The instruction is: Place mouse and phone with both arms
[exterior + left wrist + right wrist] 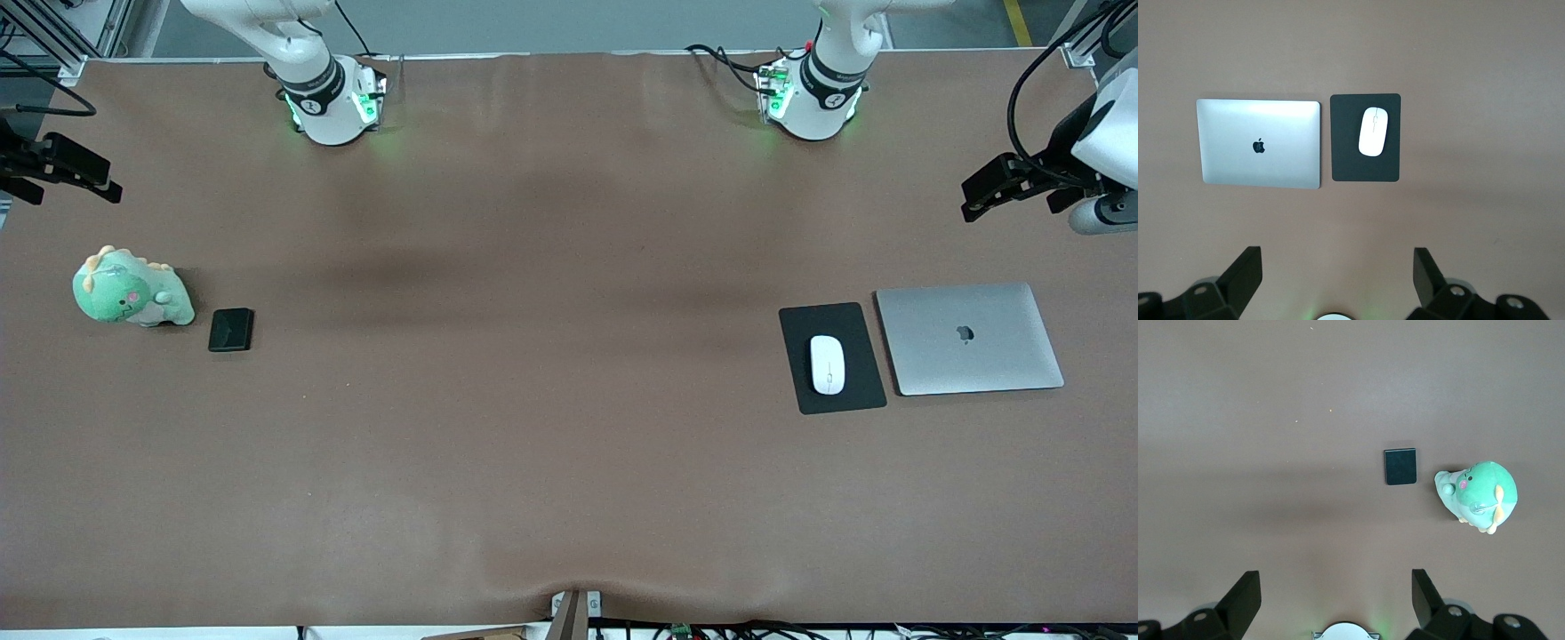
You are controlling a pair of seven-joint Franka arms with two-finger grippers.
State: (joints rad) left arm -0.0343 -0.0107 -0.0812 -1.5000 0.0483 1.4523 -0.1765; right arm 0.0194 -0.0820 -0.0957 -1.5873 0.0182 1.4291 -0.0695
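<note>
Looking done or not begun — mouse (pixel 827 364) lying on pad (pixel 832 357), phone (pixel 231 330) on table (pixel 533 400) beside plush (pixel 132 289); left hand (pixel 1333 267) & right hand (pixel 1331 587) hanging wide, empty.

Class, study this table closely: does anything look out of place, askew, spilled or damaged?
Nothing looks spilled or damaged. The mouse lies on the mouse pad beside the closed laptop. The one oddity is a green plush toy beside the phone. Left gripper and right gripper hang open, holding nothing.
</note>
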